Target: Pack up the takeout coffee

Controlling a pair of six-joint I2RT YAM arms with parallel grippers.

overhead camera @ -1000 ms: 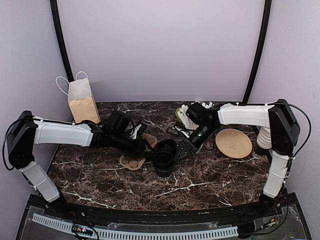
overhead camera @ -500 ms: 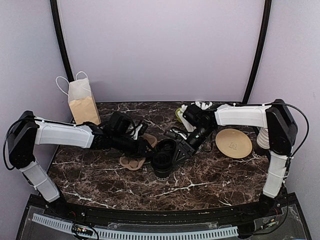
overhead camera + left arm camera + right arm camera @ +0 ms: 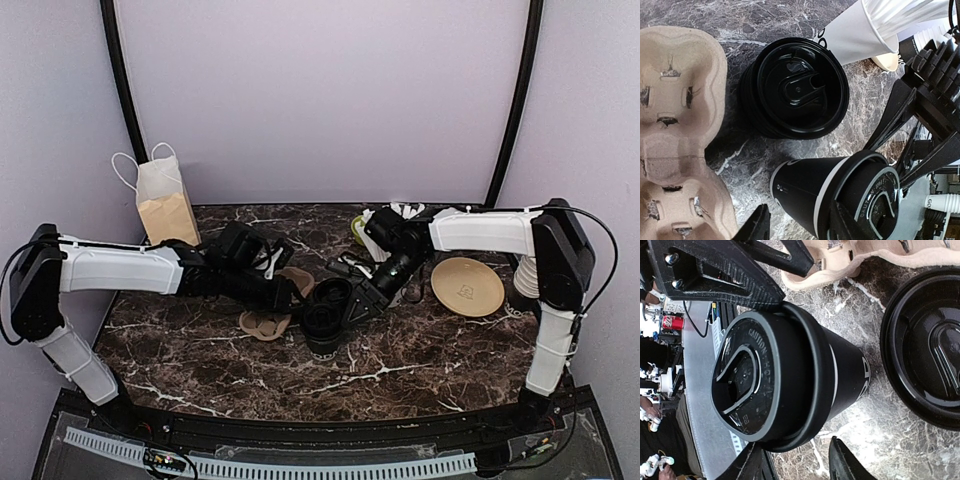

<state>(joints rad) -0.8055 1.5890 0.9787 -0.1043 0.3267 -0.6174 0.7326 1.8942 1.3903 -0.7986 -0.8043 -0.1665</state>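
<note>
From above, the cup [image 3: 325, 318] is a dark blur at frame centre, where both arms meet. The right wrist view shows it tipped sideways, lid on, with the right gripper [image 3: 796, 455] clasping its lid end. The left gripper [image 3: 799, 217] straddles its body; I cannot tell whether it grips. The lid stack [image 3: 795, 95] shows whole only in the left wrist view.

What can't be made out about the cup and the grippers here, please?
Top view: cup too small and dark to see what touches it.
Left wrist: left gripper cut off by the bottom edge, grip unclear.
Right wrist: right gripper likewise cut off, grip unclear.
Top view: bag interior hidden by its own walls.
</note>
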